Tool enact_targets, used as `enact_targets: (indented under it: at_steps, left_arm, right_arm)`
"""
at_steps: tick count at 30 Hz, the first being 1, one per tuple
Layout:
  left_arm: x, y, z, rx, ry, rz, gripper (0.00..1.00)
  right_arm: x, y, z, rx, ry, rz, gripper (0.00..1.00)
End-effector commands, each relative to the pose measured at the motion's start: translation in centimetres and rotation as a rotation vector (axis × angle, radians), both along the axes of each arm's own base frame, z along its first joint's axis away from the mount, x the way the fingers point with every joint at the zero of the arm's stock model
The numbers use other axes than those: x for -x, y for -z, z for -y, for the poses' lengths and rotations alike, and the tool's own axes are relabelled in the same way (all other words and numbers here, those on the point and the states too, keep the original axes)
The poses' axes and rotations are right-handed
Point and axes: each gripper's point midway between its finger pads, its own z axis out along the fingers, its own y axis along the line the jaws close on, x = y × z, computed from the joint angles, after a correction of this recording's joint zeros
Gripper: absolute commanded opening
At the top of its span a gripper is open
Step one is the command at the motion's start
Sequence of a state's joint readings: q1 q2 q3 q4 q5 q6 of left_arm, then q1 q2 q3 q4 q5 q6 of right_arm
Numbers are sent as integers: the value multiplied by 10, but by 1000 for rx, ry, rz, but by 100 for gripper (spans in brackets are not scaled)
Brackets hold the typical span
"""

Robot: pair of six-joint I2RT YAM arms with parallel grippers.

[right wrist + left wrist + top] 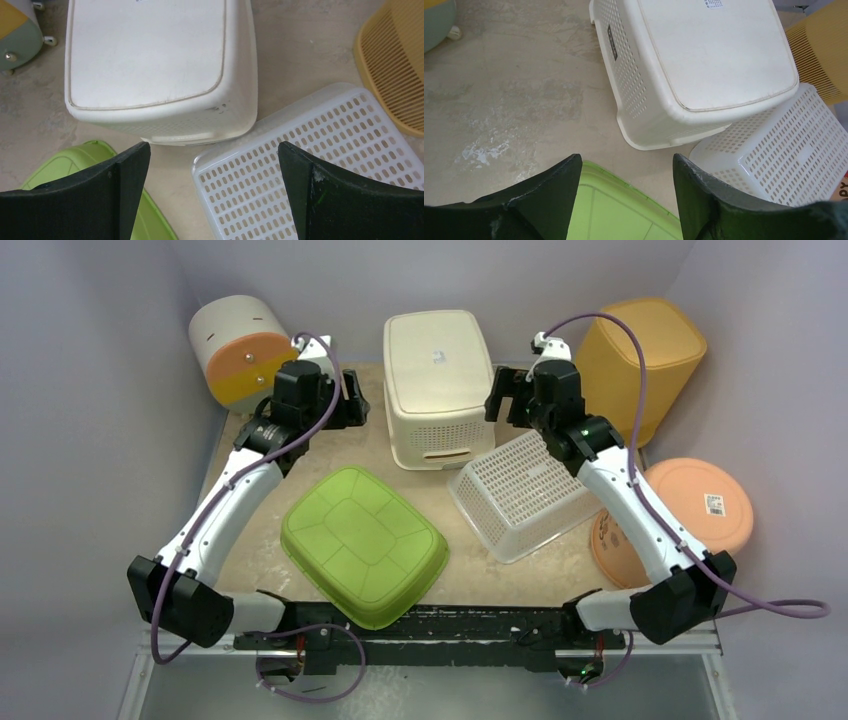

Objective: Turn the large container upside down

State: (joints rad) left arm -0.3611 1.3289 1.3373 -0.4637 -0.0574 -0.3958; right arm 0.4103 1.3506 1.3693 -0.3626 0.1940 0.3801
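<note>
Large cream perforated plastic container (437, 380): far centre of scene, solid base up, rim down. Inversion judged complete. Left gripper (352, 400), right gripper (505, 400): flanking container, fingers apart, nothing held. Remaining: arm retreat, if anything.

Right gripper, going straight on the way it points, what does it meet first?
Probably the side wall of the cream container, though depth is unclear; possibly the table beside the white basket.
</note>
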Motion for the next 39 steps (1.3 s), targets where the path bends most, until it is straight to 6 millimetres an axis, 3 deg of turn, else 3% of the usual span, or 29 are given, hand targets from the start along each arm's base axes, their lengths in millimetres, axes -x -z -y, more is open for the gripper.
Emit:
enact_targets:
  at_steps: [1,10,39]
  left_arm:
    - [8,-9,-2,-12,22,22,64]
    - [11,-3,-3,-8,17,4,66]
    - [13,-3,-11,-12,-32,1,69]
  right_arm:
    - [7,-6,25,0,138,14,100]
    - [17,10,40,75,181,-47,100]
    - [16,-11,55,92,252,22,100]
